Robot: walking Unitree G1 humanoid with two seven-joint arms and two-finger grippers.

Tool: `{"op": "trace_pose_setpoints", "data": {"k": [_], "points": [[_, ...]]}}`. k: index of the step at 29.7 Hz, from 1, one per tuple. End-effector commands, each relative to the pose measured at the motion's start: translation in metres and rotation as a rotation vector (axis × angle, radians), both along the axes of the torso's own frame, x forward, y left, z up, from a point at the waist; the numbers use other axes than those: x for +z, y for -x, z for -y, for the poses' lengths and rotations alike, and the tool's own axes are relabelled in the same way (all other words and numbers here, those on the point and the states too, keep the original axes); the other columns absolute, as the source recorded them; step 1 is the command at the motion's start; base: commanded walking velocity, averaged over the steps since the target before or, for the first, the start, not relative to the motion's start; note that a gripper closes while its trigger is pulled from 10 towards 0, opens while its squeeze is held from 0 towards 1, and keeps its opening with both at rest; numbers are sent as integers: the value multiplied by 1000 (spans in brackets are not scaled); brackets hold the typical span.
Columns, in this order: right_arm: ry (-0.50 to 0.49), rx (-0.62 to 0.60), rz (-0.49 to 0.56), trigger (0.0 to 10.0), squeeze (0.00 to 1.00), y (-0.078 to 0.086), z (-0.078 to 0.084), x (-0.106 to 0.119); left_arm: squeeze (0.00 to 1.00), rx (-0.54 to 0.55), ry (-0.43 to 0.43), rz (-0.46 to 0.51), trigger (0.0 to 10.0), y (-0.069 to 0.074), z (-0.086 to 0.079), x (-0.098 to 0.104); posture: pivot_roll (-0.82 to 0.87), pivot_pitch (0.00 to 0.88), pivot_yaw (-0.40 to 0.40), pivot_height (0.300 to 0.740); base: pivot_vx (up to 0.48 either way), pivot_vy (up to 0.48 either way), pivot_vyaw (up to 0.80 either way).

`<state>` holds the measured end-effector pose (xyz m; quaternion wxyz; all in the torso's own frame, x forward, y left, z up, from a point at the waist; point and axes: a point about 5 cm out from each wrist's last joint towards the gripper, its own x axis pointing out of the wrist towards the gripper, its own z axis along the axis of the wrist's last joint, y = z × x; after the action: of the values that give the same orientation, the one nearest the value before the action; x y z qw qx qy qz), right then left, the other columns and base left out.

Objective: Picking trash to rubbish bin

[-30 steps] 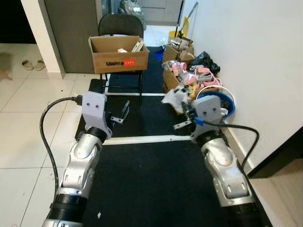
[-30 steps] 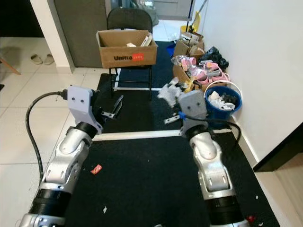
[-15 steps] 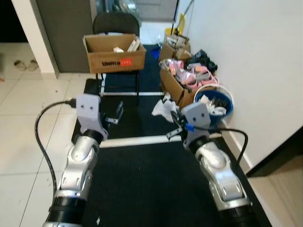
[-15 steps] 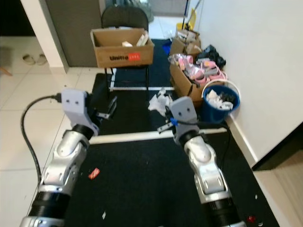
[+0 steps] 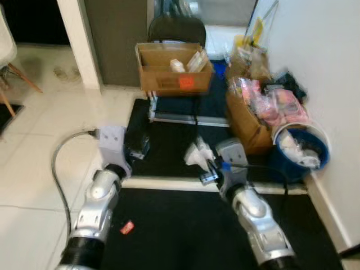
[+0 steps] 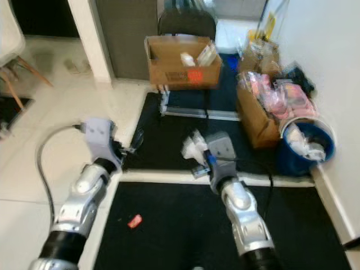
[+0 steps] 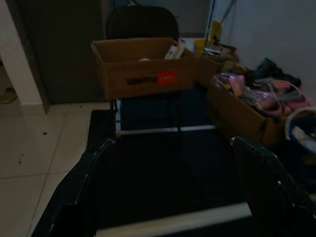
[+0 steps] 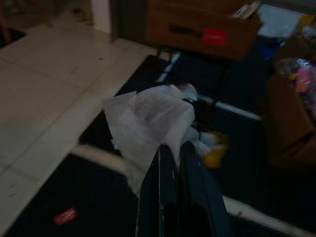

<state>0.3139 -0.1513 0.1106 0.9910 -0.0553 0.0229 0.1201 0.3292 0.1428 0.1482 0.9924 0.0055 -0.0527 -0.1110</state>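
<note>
right gripper pinching tissue — left gripper spread

At twelve o'clock we see an open cardboard box resting on a dark chair. At two o'clock, a box of pink items stands beside the white wall.

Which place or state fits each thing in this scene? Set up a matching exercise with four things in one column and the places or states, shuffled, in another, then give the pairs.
Things
1. white tissue
2. cardboard box
3. blue bucket
4. red scrap

Places or states
A. on the black mat by the left arm
B. against the wall, full of rubbish
C. pinched in the right gripper
D. on the chair

Pairs: 1-C, 2-D, 3-B, 4-A
</note>
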Motion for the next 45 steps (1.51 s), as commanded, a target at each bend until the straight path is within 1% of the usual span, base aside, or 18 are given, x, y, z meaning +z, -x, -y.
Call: {"op": "trace_pose_setpoints", "data": {"k": [1, 6, 10, 13, 25, 32, 35, 41, 45], "points": [[-3, -18, -69, 10000, 0, 3, 3, -19, 0, 16, -22, -51, 10000, 2, -5, -15, -88, 101, -14, 740, 450, 0, 0], [-5, -42, -136, 10000, 0, 4, 9, -36, 0, 31, -37, -97, 10000, 3, -8, -29, -89, 101, -14, 740, 453, 0, 0], [-11, -75, -219, 10000, 0, 8, 16, -57, 0, 42, -62, -144, 10000, 7, -12, -45, -85, 98, -16, 740, 453, 0, 0], [-31, -91, -226, 10000, 0, 9, 18, -59, 0, 42, -61, -145, 10000, 8, -13, -45, -84, 97, -16, 740, 446, 0, -721], [-45, -102, -235, 10000, 0, 9, 18, -69, 0, 50, -71, -153, 10000, 11, -17, -52, -77, 88, -16, 740, 443, 0, -800], [-51, -99, -257, 10000, 0, 11, 19, -75, 0, 55, -75, -172, 10000, 14, -20, -57, -72, 87, -16, 740, 436, 0, 0], [-54, -104, -266, 10000, 0, 13, 21, -79, 0, 68, -88, -220, 10000, 20, -24, -72, -70, 88, -14, 740, 431, 0, 0], [-55, -105, -260, 10000, 0, 14, 21, -81, 0, 70, -94, -244, 10000, 24, -26, -80, -69, 91, -9, 740, 426, 0, 0], [-58, -108, -256, 10000, 0, 15, 22, -81, 0, 73, -91, -250, 10000, 25, -27, -82, -68, 94, -10, 740, 423, 0, 0]]}}
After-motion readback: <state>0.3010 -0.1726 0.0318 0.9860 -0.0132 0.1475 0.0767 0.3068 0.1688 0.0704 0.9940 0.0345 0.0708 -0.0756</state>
